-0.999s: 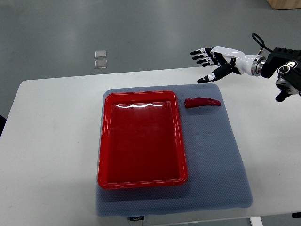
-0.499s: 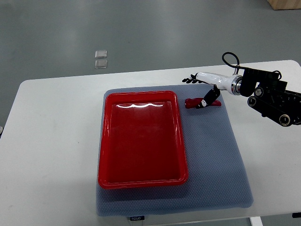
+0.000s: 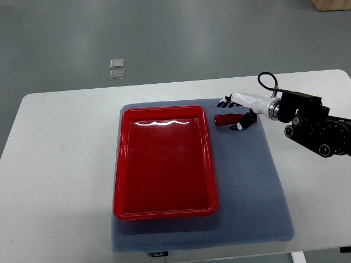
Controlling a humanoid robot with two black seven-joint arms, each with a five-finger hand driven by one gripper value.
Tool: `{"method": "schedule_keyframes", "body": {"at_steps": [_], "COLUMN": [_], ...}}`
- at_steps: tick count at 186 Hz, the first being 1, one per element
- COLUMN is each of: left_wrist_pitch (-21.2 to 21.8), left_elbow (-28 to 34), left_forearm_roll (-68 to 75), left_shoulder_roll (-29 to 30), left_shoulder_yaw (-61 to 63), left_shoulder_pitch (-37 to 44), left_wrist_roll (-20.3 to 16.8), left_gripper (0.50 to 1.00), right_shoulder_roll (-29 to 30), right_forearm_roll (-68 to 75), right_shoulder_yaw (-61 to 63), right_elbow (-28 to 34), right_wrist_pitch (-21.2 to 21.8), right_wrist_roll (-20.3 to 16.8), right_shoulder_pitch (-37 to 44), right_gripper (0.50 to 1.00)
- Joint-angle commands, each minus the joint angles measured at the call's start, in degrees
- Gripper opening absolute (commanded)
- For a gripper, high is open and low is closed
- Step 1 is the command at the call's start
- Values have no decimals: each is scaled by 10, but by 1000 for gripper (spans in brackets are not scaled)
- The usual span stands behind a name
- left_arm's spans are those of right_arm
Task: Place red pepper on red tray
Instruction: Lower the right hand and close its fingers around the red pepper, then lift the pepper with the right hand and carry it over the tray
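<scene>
Straddling the red pepper (image 3: pixel 226 118) beside the red tray (image 3: pixel 164 163), right hand (image 3: pixel 237 112), fingers spread, grasp not closed.

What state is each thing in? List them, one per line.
red pepper: lying on the grey mat, just right of the tray, not lifted.
red tray: empty, flat on the mat.
grey mat: spread flat on the white table.
right hand: lowered over the pepper, fingers either side of it, grasp not clear.
</scene>
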Motion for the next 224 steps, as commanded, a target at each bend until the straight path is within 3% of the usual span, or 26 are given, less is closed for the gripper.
{"method": "schedule_keyframes", "body": {"at_steps": [1, 10, 11, 12, 43, 56, 57, 95, 120, 129, 159, 175, 200, 214, 215, 224], "left_wrist_pitch": [0, 0, 0, 0, 0, 0, 0, 0, 0, 0, 0, 0, 0, 0, 0, 0], "left_elbow": [1, 1, 1, 1, 0, 0, 1, 2, 3, 3, 3, 3, 3, 3, 3, 2], "left_forearm_roll": [0, 0, 0, 0, 0, 0, 0, 0, 0, 0, 0, 0, 0, 0, 0, 0], "left_shoulder_roll": [0, 0, 0, 0, 0, 0, 0, 0, 0, 0, 0, 0, 0, 0, 0, 0], "left_shoulder_yaw": [0, 0, 0, 0, 0, 0, 0, 0, 0, 0, 0, 0, 0, 0, 0, 0], "left_shoulder_pitch": [0, 0, 1, 1, 1, 1, 1, 2, 3, 3, 3, 3, 4, 4, 4, 4], "left_wrist_roll": [0, 0, 1, 0, 0, 0, 0, 0, 0, 1, 0, 0, 0, 0, 0, 0], "left_gripper": [1000, 1000, 1000, 1000, 1000, 1000, 1000, 1000, 1000, 1000, 1000, 1000, 1000, 1000, 1000, 1000], "right_shoulder_roll": [0, 0, 0, 0, 0, 0, 0, -14, -57, -92, -132, -127, -37, -25, 8, 41], "right_forearm_roll": [-1, -1, -1, -1, -1, -1, -1, -1, 8, 11, 30, 44, 49, 50, 52, 53], "right_shoulder_yaw": [-1, -1, -4, -5, -33, -34, -34, -31, -30, -26, -23, -24, -36, -41, -55, -72], "right_elbow": [-2, -2, -3, -3, -3, -3, -3, 5, 32, 75, 161, 172, 169, 168, 153, 134], "right_wrist_pitch": [-1, -1, -2, -3, -12, -13, -13, -10, 3, 29, 50, 51, 50, 51, 51, 50], "right_wrist_roll": [0, 0, 0, 0, 1, 1, 1, 1, 1, 0, -9, -9, -9, -9, -9, -9], "right_shoulder_pitch": [-2, -2, -3, -3, -1, -1, 0, 13, 49, 73, 92, 98, 126, 128, 136, 145], "right_gripper": [715, 715, 671, 658, 537, 531, 500, 500, 500, 500, 500, 500, 500, 500, 500, 500]}}
